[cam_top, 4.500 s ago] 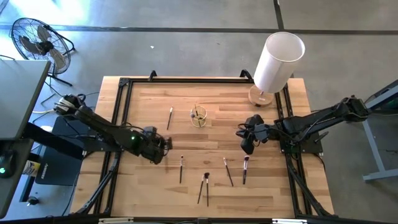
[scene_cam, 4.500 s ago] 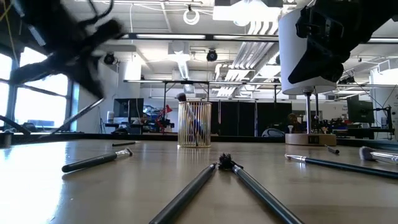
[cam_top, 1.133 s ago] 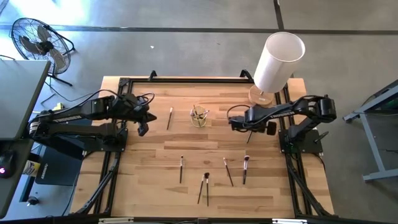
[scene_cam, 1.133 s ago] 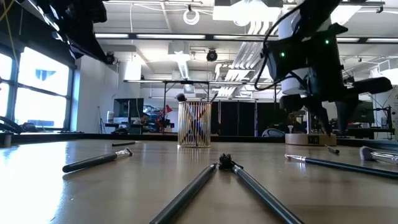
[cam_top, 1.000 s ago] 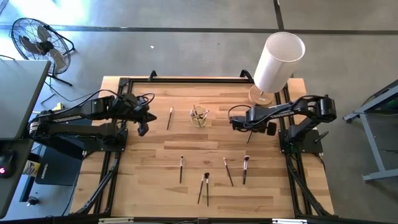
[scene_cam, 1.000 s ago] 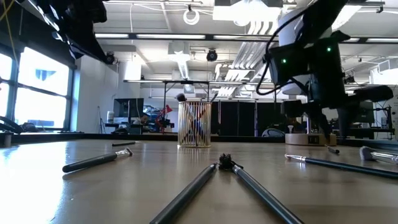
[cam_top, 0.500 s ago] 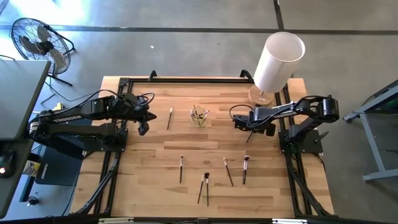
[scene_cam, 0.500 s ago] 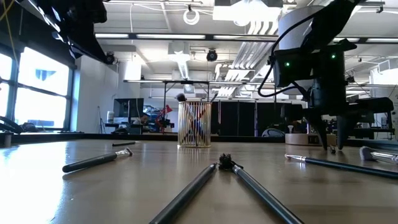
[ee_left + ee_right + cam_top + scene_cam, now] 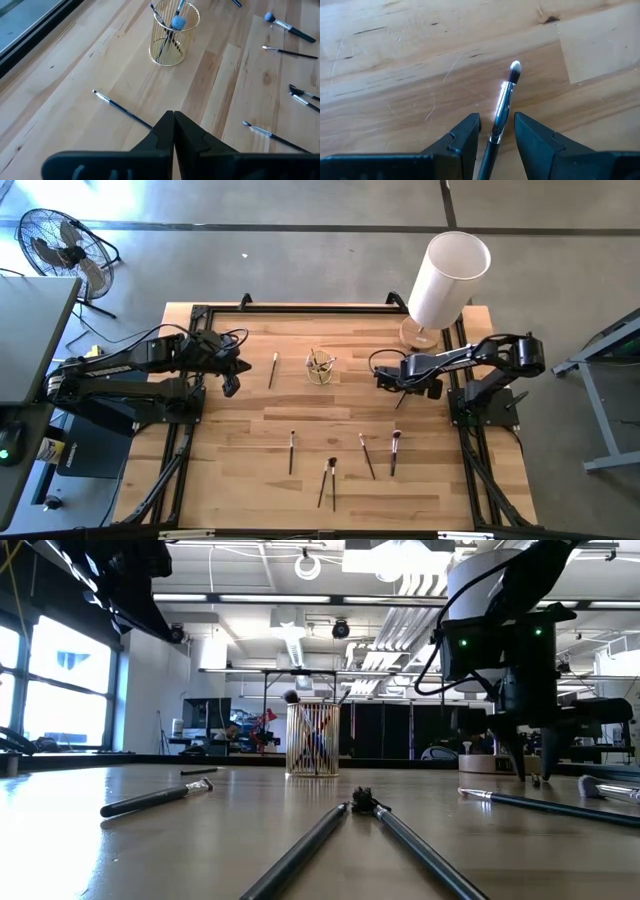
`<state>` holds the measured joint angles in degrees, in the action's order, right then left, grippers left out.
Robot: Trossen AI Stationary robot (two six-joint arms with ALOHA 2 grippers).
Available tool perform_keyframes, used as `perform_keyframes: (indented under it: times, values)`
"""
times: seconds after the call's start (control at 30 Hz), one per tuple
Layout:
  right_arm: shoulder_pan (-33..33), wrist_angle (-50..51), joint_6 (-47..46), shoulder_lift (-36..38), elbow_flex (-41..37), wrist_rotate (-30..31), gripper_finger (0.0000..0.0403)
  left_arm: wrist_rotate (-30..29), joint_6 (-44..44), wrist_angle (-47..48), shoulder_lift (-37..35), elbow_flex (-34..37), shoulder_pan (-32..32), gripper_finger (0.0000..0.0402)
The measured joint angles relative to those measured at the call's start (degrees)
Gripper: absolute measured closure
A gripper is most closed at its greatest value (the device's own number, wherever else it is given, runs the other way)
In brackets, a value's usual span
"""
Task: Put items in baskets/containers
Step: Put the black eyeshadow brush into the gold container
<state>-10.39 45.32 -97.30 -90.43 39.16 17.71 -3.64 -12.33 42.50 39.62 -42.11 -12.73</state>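
Wooden planks of the table (image 9: 340,410) are carrying the whole job, with the big white cylinder (image 9: 448,278) standing at the far right corner, no part of the work. Next down in size, the left gripper (image 9: 231,385) is waiting near the left edge, its fingers pressed shut on nothing, as the left wrist view is showing. The right gripper (image 9: 496,132) is hanging low over the right side of the table, its fingers standing open on either side of a pale-tipped brush (image 9: 506,95) that is lying flat on the wood between them, not yet pinched. The cup (image 9: 319,367) is sitting toward the far middle of the table, well apart from that brush, and is already holding a few brushes upright. Smaller still, one loose brush (image 9: 273,369) is lying just left of the cup, and a cluster of five or so is lying at the near middle (image 9: 331,478). By my judgement the task is running under halfway: a few are in, about seven are remaining out, and the right arm's grasp is the step in hand.
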Motion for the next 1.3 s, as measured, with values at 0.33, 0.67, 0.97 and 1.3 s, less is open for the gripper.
perform_keyframes:
  times: [0.33, 0.67, 0.97, 1.3]
  values:
    - [-0.09, -0.52, -3.11, -0.22, -0.14, 7.43, 0.0279, -0.06, 0.0, 0.0, 0.02, 0.0, 0.0, 0.0401]
    - [-0.81, -0.77, -1.83, -0.37, -0.26, 9.67, 0.0283, -0.06, 0.0, 0.02, 0.0, 0.0, 0.0, 0.0401]
    - [-0.96, -5.86, -4.19, 0.07, -3.14, 7.1, 0.0345, -0.02, -0.69, 0.04, 0.02, -0.02, 0.0, 0.0401]
    - [0.22, -6.6, 0.43, 0.06, -1.44, 6.74, 0.0397, -0.02, -1.49, 0.04, 0.02, -0.02, 0.0, 0.0401]
